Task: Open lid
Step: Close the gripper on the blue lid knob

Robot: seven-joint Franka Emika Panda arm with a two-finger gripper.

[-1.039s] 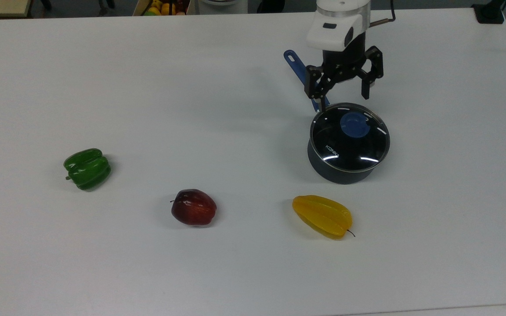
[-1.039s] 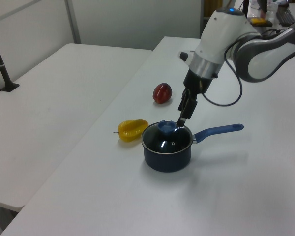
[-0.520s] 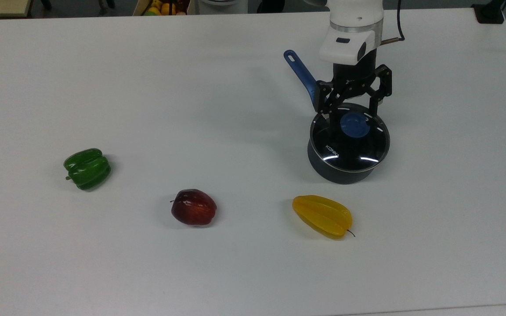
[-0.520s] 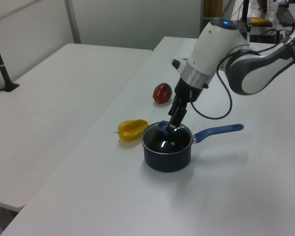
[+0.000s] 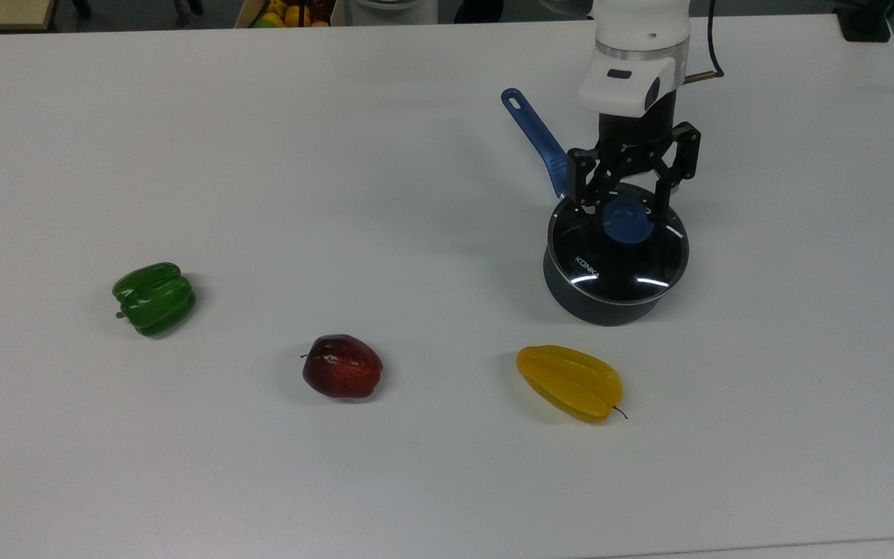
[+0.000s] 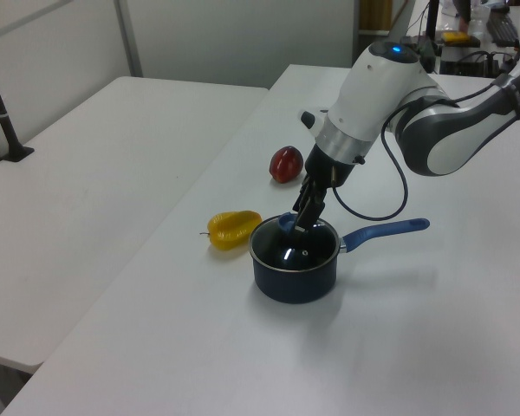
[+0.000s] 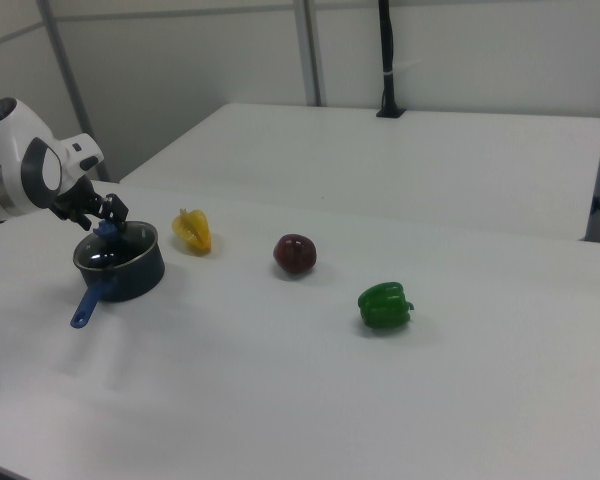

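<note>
Now arm tilted, gripper (image 5: 626, 211) open astride lid (image 5: 618, 252) knob (image 5: 626, 220)

My arm (image 6: 433, 130) reaches in from the left view's right, its white wrist (image 5: 633, 54) at the far side of the top view, angled downward. My gripper (image 5: 627, 208) points down with its two black fingers (image 5: 580, 186) spread apart, one on each side.

Lid (image 5: 616, 252) on saucepan (image 5: 602, 303)
</note>
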